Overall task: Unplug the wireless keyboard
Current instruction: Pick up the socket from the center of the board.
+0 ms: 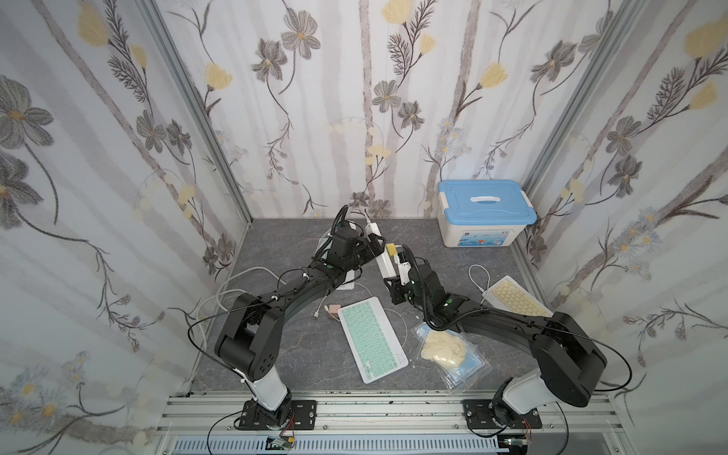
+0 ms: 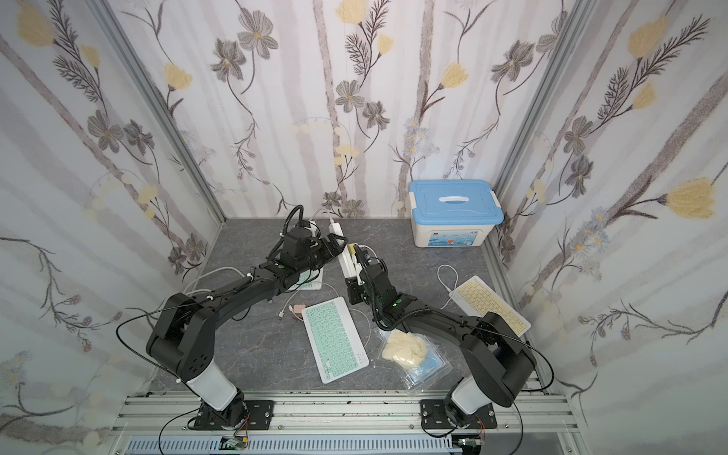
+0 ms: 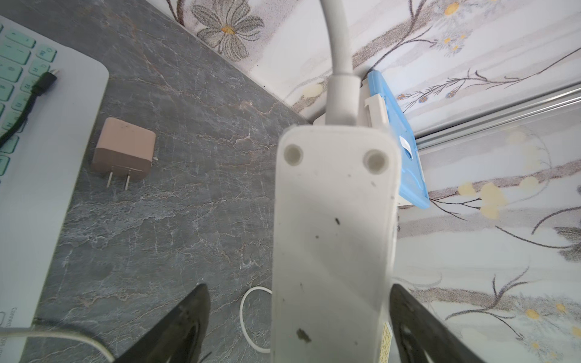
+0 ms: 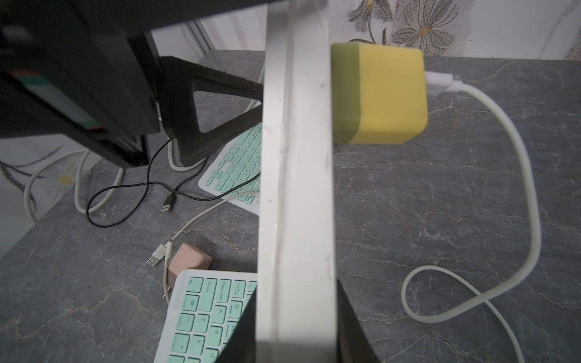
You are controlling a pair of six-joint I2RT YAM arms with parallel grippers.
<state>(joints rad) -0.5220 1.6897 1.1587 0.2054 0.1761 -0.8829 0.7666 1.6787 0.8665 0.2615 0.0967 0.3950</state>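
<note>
Charging, it seems, through the white cable [image 4: 531, 195] from the yellow charger [image 4: 380, 94]: yellow keyboard [image 1: 512, 297], one, flat on the table [image 1: 307, 354], behind and outboard of the right gripper [image 4: 297, 314].

Yellow charger: one, seated in the strip [image 4: 295, 188] just ahead of that gripper's jaws.

Strip: one, raised off the table and clamped edgewise by the right gripper, likely to brace it against the pull.

Left gripper [image 3: 298, 292]: jaws spread astride the strip's cord end, one side clearly apart from it, grasping nothing.

Green keyboards: two, one below each gripper [image 4: 204, 314] [image 4: 235, 163].

Pink charger [image 3: 124, 154]: one, loose between them.

USB leads, loose: two, black [image 4: 168, 206] and white [image 4: 157, 259].

Box [image 1: 486, 205]: one, beyond the right gripper.

Bag [image 1: 445, 346]: one, under the right arm.
</note>
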